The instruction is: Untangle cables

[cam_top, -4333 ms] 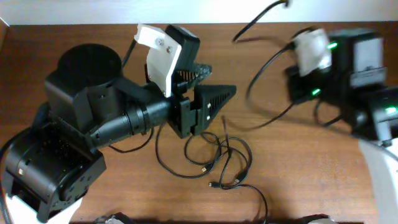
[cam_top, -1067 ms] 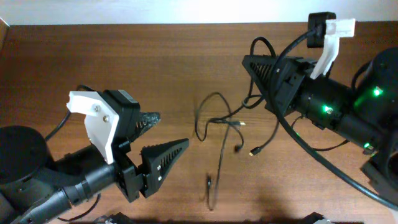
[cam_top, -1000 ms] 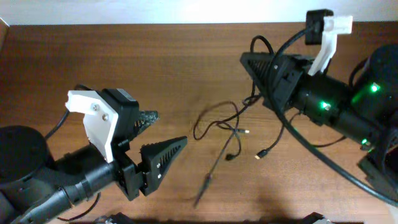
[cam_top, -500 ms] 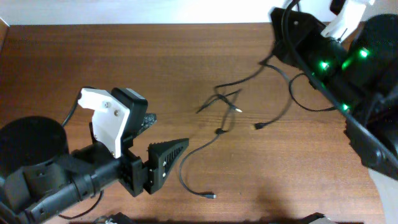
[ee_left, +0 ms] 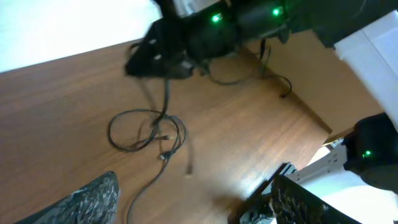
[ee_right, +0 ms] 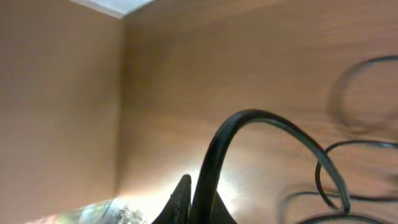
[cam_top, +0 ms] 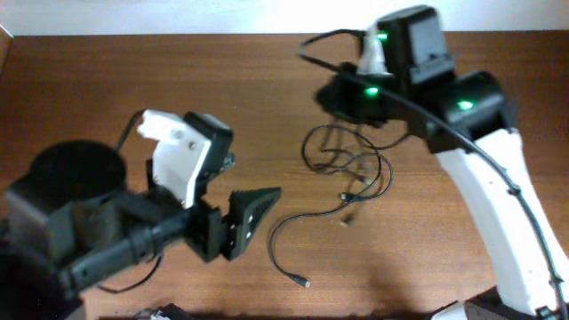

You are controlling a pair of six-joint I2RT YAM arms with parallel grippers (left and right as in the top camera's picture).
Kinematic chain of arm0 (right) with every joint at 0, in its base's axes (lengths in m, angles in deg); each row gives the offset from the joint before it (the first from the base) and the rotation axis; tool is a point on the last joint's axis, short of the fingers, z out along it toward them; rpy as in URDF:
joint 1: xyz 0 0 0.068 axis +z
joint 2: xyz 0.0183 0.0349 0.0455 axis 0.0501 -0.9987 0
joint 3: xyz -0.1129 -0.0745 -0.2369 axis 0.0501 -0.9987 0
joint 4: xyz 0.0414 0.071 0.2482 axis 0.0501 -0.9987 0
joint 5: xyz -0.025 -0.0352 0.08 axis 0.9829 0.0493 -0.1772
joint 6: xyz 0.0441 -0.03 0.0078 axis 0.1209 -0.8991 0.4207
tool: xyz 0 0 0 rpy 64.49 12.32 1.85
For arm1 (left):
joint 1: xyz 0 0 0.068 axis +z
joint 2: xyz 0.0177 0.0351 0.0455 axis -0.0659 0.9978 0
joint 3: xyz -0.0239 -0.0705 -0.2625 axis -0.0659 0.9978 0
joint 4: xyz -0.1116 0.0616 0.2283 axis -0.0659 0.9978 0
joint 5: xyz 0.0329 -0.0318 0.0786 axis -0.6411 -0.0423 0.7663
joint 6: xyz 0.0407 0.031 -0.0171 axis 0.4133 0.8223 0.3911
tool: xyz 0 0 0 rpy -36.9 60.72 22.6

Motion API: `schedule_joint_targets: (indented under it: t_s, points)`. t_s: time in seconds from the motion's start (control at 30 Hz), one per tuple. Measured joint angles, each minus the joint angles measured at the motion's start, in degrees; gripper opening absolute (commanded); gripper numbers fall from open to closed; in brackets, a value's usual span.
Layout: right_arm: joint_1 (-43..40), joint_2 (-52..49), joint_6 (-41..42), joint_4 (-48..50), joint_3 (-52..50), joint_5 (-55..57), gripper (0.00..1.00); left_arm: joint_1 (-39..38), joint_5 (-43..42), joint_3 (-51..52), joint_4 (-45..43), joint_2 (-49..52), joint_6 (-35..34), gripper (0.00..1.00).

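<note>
**Overhead view.** We see the left claw (cam_top: 242, 187) released, its two fingers spread wide above the wooden surface (cam_top: 178, 80). The cables (cam_top: 348, 164) lie as loose black loops well ahead of its fingertips and just beneath the right claw (cam_top: 340, 96), which is blurred. One free strand curls back close to the left claw's tips and ends in a small plug tip (cam_top: 307, 283).

**Left wrist view.** We see the left claw (ee_left: 186, 202) with its fingers (ee_left: 93, 199) far apart and nothing between them. The cables (ee_left: 146, 130) lie ahead of it. A strand rises from the loops to the dark, blurred right claw (ee_left: 158, 53) beyond.

**Right wrist view.** We see the right claw (ee_right: 196, 202) clenched on a strand of the cables (ee_right: 249, 121), which arches out from between its fingertips. More loops, blurred, lie on the surface (ee_right: 186, 62) ahead of the claw and to its right.
</note>
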Motion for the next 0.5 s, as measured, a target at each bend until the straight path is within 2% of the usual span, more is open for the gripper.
schedule_joint_targets:
  t_s: [0.13,0.27,0.5]
  points:
    - [2.51,0.02,-2.54,8.63,-0.07,-7.23,0.04,0.00,0.00,0.02,0.07,1.22,0.00,0.79]
    - [0.42,1.25,-4.02,15.15,-0.07,-9.05,0.04,0.00,0.00,0.00,0.55,1.22,0.00,0.79]
    - [-16.85,3.15,-4.92,15.15,-0.07,-9.70,0.04,0.00,0.02,0.02,2.67,1.22,0.00,0.79]
